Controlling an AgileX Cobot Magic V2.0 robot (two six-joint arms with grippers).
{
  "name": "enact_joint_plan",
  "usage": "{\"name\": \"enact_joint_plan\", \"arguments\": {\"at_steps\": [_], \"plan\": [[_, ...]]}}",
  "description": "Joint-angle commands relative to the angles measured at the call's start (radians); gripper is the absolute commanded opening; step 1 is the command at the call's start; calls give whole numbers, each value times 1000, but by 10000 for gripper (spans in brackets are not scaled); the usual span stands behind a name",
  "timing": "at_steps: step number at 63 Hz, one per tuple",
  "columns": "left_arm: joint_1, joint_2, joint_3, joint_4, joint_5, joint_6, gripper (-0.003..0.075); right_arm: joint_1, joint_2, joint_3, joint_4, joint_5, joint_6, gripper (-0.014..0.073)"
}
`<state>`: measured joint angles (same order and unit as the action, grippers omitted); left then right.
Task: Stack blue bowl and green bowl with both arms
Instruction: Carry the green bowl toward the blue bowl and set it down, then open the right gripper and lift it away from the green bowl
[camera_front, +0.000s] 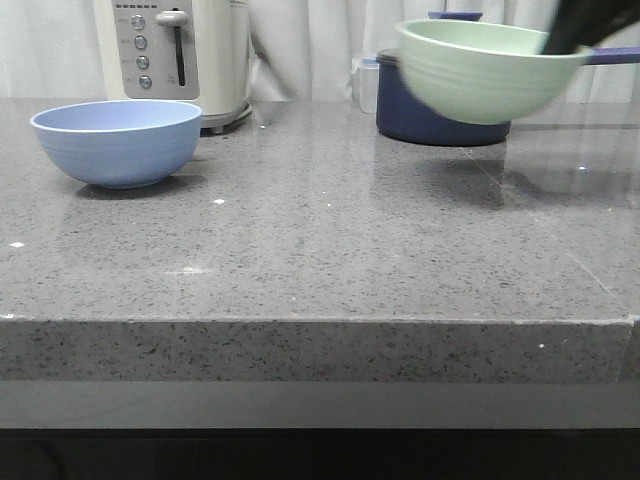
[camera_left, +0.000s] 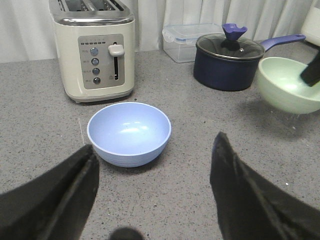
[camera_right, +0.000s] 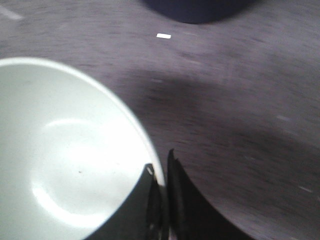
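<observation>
The blue bowl (camera_front: 117, 141) stands upright on the grey counter at the left; it also shows in the left wrist view (camera_left: 129, 132). My left gripper (camera_left: 155, 165) is open and empty, hovering just short of it; it is out of the front view. My right gripper (camera_right: 161, 172) is shut on the rim of the green bowl (camera_right: 65, 150), one finger inside and one outside. The green bowl (camera_front: 487, 70) hangs tilted in the air at the upper right, above the counter, and shows in the left wrist view (camera_left: 290, 84). The right gripper (camera_front: 585, 25) is blurred there.
A cream toaster (camera_front: 175, 55) stands behind the blue bowl. A dark navy lidded saucepan (camera_left: 229, 62) with a long handle stands behind the green bowl, a clear plastic box (camera_left: 183, 41) beside it. The counter's front edge (camera_front: 320, 322) runs across the front view.
</observation>
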<state>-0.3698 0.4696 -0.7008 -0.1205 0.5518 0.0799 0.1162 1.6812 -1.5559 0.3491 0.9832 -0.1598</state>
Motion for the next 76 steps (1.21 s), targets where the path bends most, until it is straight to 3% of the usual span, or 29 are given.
{"name": "enact_joint_plan", "arguments": {"at_steps": [1,16,34,40,49,57,76], "plan": [[-10,13,-27,-13,-84,1,473,84,-11,-58,-4,-32,12,-55],[-10,13,-27,-13,-84,1,473,235,70,-88,-103,-77,84,-55],[-10,13,-27,-13,-84,1,473,250,128,-88,-104,-143,113,-48],[-10,13,-27,-13,-82,1,473,250,131,-88,-102,-143,113,13],[-10,13,-27,-13,-82,1,473,250,131,-88,-102,-145,113,197],[-10,13,-27,-13,-80,1,473,250,129,-88,-102,-170,113,300],[-10,13,-27,-13,-78,1,473,250,11,-80,-119,-187,112,309]]}}
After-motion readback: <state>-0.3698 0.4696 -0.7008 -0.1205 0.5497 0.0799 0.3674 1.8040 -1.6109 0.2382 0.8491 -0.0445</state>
